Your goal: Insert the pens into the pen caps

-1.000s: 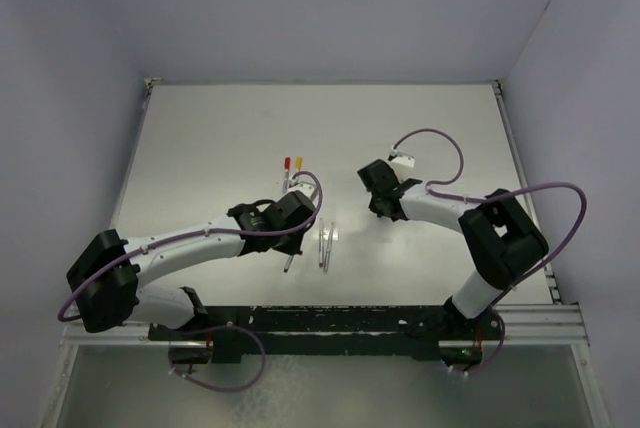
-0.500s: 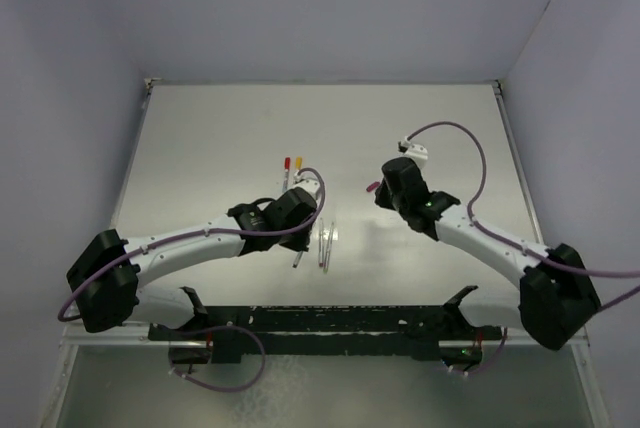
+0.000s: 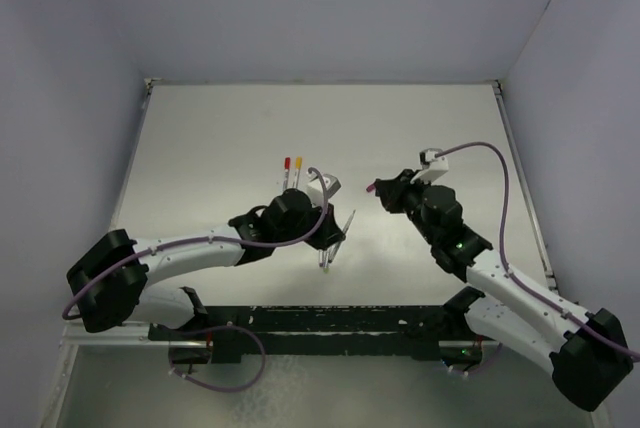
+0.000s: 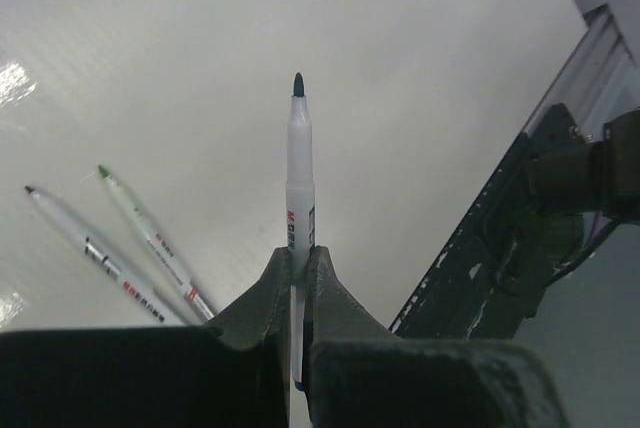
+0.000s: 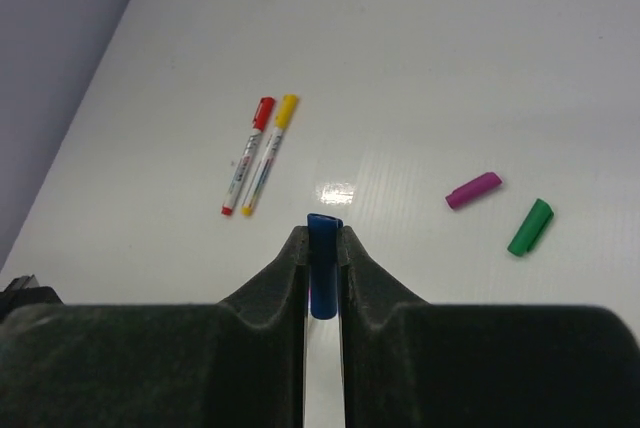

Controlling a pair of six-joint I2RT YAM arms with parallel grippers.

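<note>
Since a second earlier, the right arm had stretched outward and the left gripper (image 4: 298,253) had shifted right. It was clamped on a thin grey-white plastic pen with a dark tip (image 4: 298,168), held above the white table (image 4: 420,68). The pen's red and blue barrel print was too small to read. The right gripper (image 5: 322,234) pinched a stubby blue plastic cap (image 5: 323,278). A magenta cap (image 5: 473,190) and a green cap (image 5: 530,227) lay loose on the table, near each other.

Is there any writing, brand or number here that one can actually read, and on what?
Nothing reads clearly.
Held pen: red and blue barrel print, too blurred.
Green-tipped loose pen: coloured print, too small.
Dark-tipped loose pen: print too small.
Red-capped pen and yellow-capped pen: marks too small.
</note>
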